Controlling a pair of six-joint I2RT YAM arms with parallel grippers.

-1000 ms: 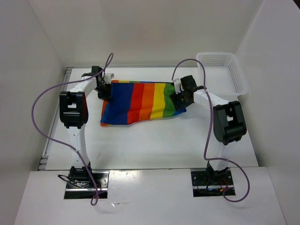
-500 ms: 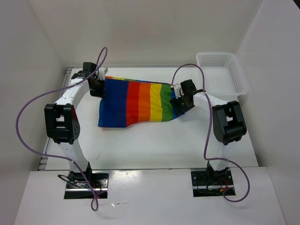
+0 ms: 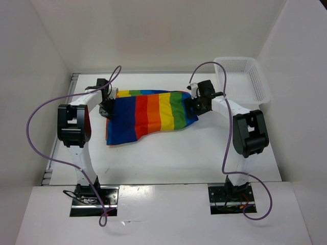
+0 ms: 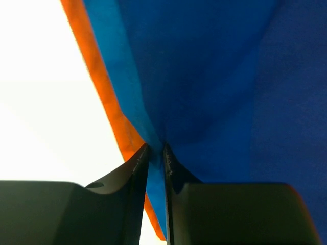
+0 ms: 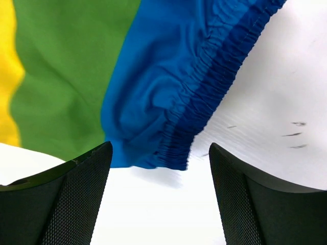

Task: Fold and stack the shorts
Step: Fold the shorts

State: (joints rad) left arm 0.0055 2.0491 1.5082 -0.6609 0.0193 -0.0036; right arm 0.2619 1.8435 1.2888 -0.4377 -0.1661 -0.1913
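Left wrist: shorts run off the top, right and lower edges, left gripper fingers cut at the bottom; right wrist: shorts cut off at top and left, right gripper fingers cut at the bottom; top view: jaws of both too small to read.

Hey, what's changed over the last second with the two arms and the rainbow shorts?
The left gripper, pinching the blue edge of the shorts, swung out to the left, then back in and a little nearer; the cloth's near-left corner now reaches further toward the near side. The right gripper, jaws open about the gathered blue band, edged slightly away. Unchanged: shorts spread flat, basket in its corner.
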